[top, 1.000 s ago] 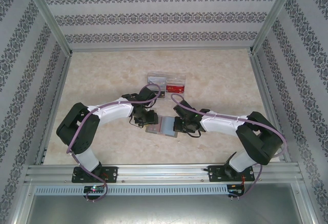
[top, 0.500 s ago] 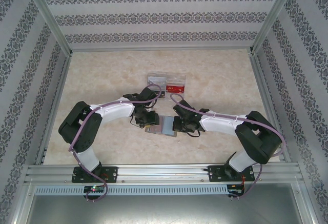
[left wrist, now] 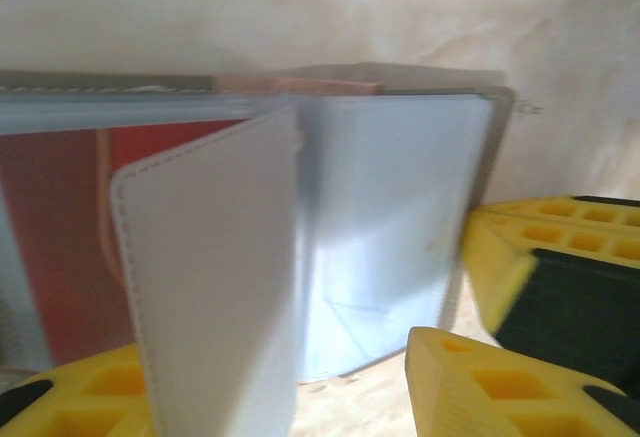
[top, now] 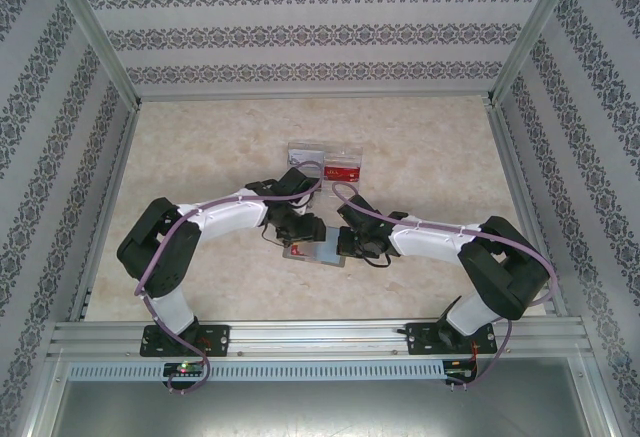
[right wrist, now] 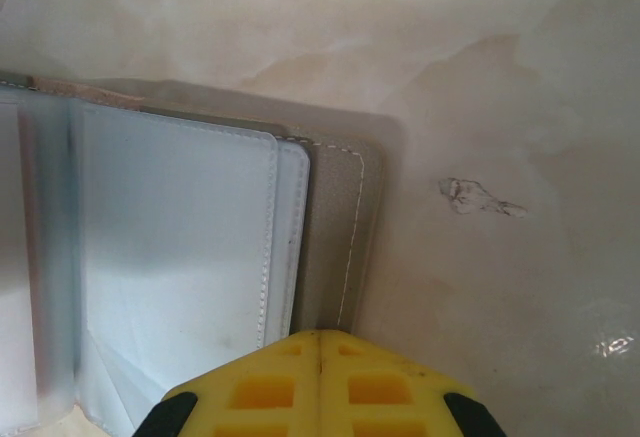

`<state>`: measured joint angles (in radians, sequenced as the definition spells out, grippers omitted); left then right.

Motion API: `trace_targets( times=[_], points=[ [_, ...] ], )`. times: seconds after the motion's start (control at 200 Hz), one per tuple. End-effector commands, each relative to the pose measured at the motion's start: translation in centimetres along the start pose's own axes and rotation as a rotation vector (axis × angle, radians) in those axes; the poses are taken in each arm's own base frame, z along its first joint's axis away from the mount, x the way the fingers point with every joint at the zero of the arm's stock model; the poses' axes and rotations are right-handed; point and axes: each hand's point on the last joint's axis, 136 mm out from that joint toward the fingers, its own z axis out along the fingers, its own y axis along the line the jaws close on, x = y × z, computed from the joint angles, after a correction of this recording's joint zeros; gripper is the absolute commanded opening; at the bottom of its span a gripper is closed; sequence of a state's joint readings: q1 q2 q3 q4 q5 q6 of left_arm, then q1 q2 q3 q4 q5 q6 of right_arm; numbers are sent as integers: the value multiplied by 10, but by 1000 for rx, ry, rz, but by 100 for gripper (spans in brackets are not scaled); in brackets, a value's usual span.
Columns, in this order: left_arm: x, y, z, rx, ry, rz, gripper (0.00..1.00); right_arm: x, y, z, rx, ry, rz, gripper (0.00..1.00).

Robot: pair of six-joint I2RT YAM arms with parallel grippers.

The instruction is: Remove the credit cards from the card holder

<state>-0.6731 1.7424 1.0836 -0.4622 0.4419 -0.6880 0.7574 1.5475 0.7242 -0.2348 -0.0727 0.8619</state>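
The card holder [top: 320, 253] is laid open on the marbled surface [top: 200, 147], between the two claws and just in front of a clear plastic box [top: 323, 165].

In the left wrist view, one pale blue-grey pocket leaf [left wrist: 210, 287] is seen standing up from the spine, while the other pockets lie flat to its right. A reddish credit card [left wrist: 55, 237] is seen tucked in the left half of the holder, behind that raised leaf. The left claw [left wrist: 265, 357] is spread wide, with the raised leaf between its yellow fingers [left wrist: 480, 382]; whether the leaf is touched by either finger cannot be told.

The right claw [right wrist: 320, 342] is clenched, its two yellow fingers [right wrist: 265, 392] pressed together with nothing seen between them. It is placed at the outer edge of the holder's right half, where the grey cover [right wrist: 335, 227] shows beside the pale pockets. Whether it presses on the holder cannot be told.
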Motion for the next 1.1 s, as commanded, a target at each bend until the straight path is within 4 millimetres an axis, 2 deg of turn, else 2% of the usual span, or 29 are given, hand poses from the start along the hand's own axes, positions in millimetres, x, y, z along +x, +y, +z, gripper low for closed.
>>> trace_targets(
  times=[0.0,0.18,0.295,0.395,0.655,0.844,1.099],
  points=[
    [-8,-29,-6,85,-23,72,46,14,-9,7,39,43,-6,0],
    [-6,-49,-1,130,14,106,45,6,-8,-2,25,-7,2,0],
    [-4,-52,-1,142,19,111,45,1,-7,-11,14,-40,-4,0],
    [-7,-52,-10,141,-14,110,44,-2,-4,-16,0,-54,-2,0],
    [-15,-24,-26,105,-66,56,41,-15,8,-33,-36,-99,-14,0],
    [-22,13,-25,30,-72,10,37,-21,41,-36,-144,-87,-32,5],
    [-26,47,-13,-53,-54,-47,33,-21,80,-23,-232,-29,-49,5]
  ],
)
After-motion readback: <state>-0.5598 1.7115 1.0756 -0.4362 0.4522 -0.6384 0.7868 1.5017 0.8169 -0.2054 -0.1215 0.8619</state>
